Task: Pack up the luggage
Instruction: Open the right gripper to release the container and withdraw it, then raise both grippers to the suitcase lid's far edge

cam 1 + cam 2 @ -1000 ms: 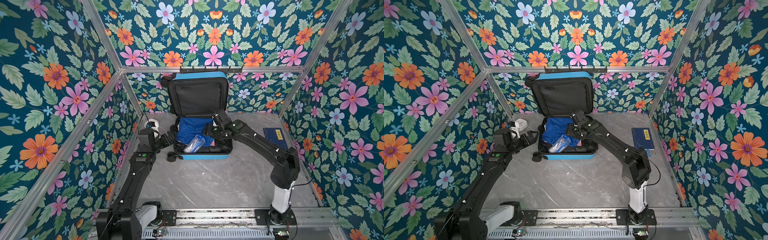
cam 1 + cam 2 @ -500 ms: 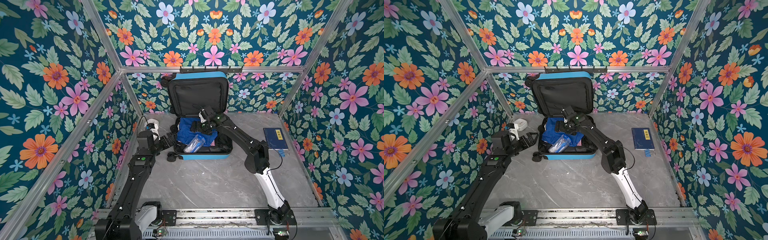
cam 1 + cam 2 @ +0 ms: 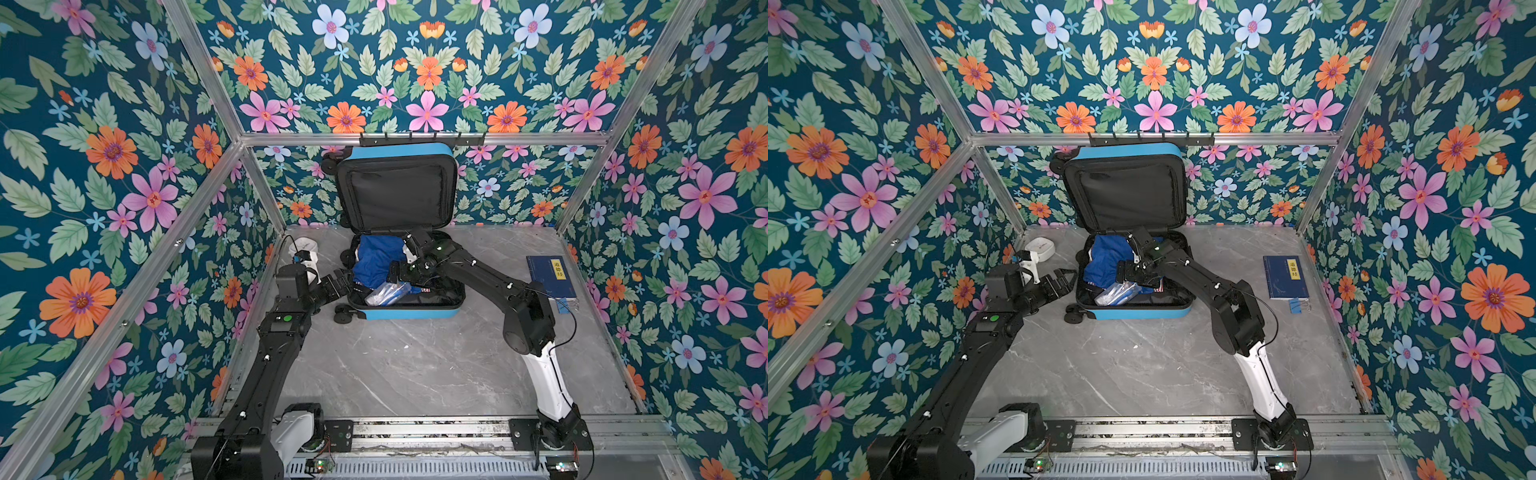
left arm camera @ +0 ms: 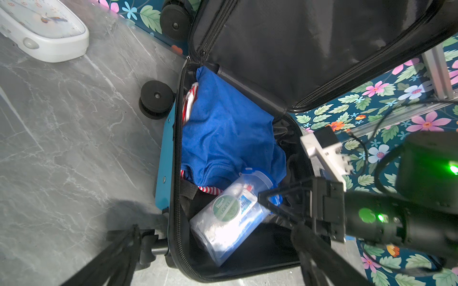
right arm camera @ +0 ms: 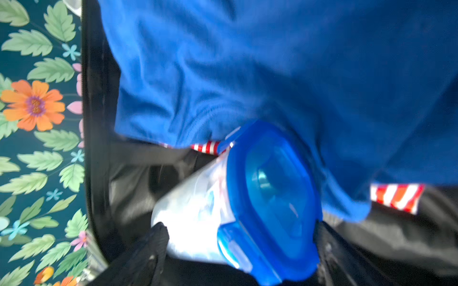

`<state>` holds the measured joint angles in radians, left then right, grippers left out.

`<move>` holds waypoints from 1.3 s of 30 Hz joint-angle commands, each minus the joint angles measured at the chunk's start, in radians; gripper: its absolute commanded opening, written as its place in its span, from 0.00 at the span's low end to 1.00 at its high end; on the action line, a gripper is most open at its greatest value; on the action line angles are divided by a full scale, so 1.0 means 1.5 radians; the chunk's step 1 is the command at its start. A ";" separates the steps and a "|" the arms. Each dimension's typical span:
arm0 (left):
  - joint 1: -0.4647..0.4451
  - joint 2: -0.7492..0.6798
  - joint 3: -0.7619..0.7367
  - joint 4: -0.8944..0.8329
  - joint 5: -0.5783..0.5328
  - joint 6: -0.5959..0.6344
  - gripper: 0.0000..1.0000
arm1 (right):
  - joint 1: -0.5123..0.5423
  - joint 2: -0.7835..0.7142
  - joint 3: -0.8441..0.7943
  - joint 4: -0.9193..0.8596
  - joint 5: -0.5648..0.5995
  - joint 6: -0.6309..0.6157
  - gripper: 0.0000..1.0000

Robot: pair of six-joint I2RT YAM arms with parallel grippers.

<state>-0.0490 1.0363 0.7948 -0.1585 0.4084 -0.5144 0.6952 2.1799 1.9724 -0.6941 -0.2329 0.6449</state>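
1. The luggage (image 3: pixel 407 313) lies at the back-centre of the marble table (image 3: pixel 415 365). Its base is flat and its lid stands upright, leaning on the back wall (image 3: pixel 498 195). Prob. this keeps the base open w/o an arm holding the lid.
2. Inside, a blue T-shirt (image 4: pixel 228 128) fills the hinge side, on top of a red-white striped cloth (image 4: pixel 210 189). Soft things at the back leave the front part free for hard ones.
3. A clear box (image 4: pixel 230 218) w/ a blue clip lid and the label "Towel" lies on its side in that front part. Its lid end touches the shirt.
4. The R gripper (image 5: pixel 240 247) is low in the base. Its jaws are wide apart, one on each side of the box's lid end. I see no squeeze, so I judge the box is let go, not carried.
5. The L gripper (image 3: pixel 340 279) hangs outside, just beside the luggage's left wall. Its jaws are fully apart w/ nothing between them. Prob. it is parked there to leave the opening free.
6. Not packed yet:
   - dark-blue book (image 3: pixel 548 276) w/ a yellow label, near the right wall
   - blue binder clip (image 3: pixel 1296 306), just beside the book
   - white clock (image 4: pixel 44 29), at the back left
   Each lies on the side of the nearer arm.
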 commanded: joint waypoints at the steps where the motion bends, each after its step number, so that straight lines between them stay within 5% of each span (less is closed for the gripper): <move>1: 0.002 -0.002 0.005 -0.004 -0.005 0.016 1.00 | 0.007 -0.045 -0.059 0.073 -0.029 0.020 0.93; 8: 0.004 0.007 0.011 -0.002 -0.001 0.017 1.00 | 0.042 -0.114 -0.162 0.101 -0.046 0.031 0.92; 16: 0.006 0.010 0.020 -0.006 0.002 0.018 1.00 | 0.049 -0.173 -0.259 0.090 0.029 0.045 0.85; 24: 0.007 0.021 0.036 0.002 0.008 0.013 1.00 | 0.049 -0.183 -0.228 0.080 0.050 0.024 0.69; 31: 0.040 0.103 0.181 0.021 0.063 -0.001 1.00 | 0.023 -0.218 -0.152 0.044 0.112 -0.016 0.76; 39: 0.113 0.243 0.301 0.328 0.221 -0.191 1.00 | -0.101 -0.318 -0.147 0.191 0.106 -0.018 0.84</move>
<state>0.0998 1.3621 1.2217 0.0685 0.6312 -0.6529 0.5850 1.7390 1.7649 -0.5419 -0.0746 0.6247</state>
